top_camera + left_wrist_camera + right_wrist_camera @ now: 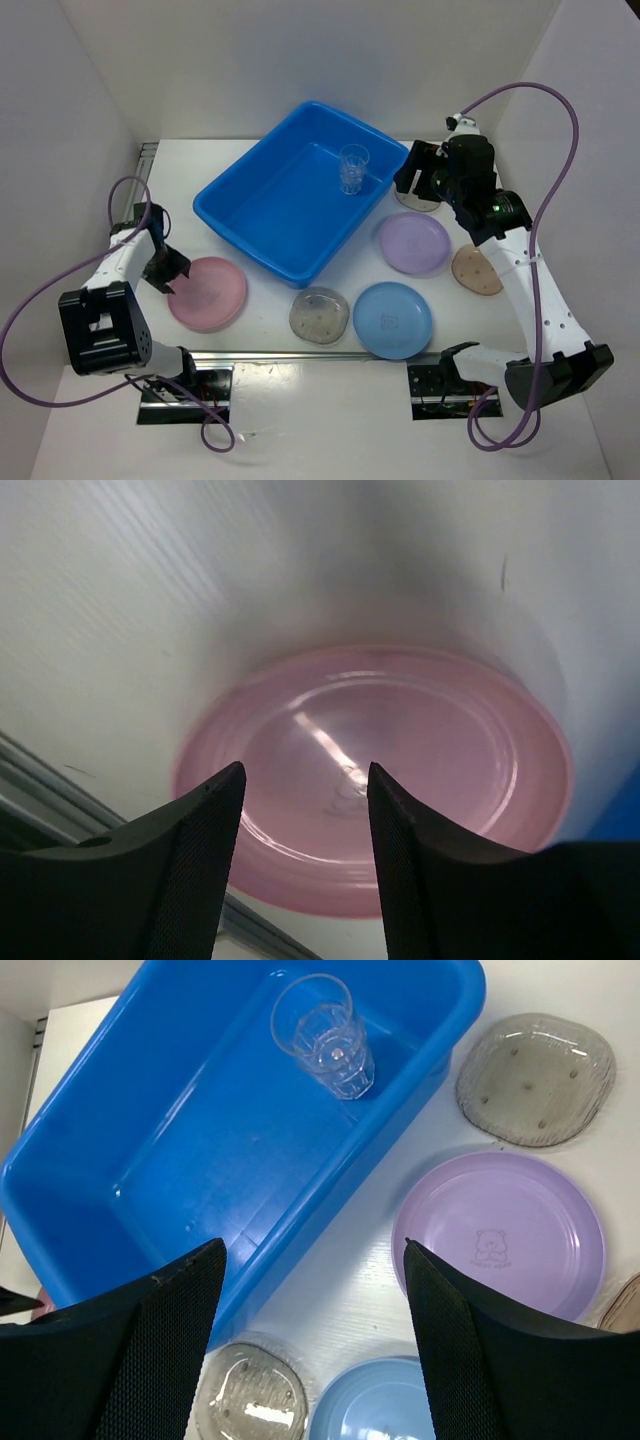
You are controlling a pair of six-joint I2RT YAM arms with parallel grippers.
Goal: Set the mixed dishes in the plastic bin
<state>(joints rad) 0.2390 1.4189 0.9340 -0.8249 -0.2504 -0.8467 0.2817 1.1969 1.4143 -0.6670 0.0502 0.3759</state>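
The blue plastic bin [270, 210] stands at the middle back, with one clear ribbed cup [353, 168] upright inside it. In front lie a pink plate [207, 292], a lavender plate [414, 242], a blue plate [392, 319], a speckled grey plate [320, 314] and a tan plate [477, 270]. My left gripper [165, 270] is open, low over the pink plate's left rim [400, 770]. My right gripper [412, 172] is open and empty, held high by the bin's right rim [180, 1140]. The right wrist view also shows the cup [325, 1035] and another grey plate [535, 1078].
White walls close in the table on the left, back and right. A metal rail [60, 790] runs along the table's left edge close to the pink plate. The lavender plate [500, 1235], blue plate [380, 1405] and grey plate [250, 1405] lie below my right gripper.
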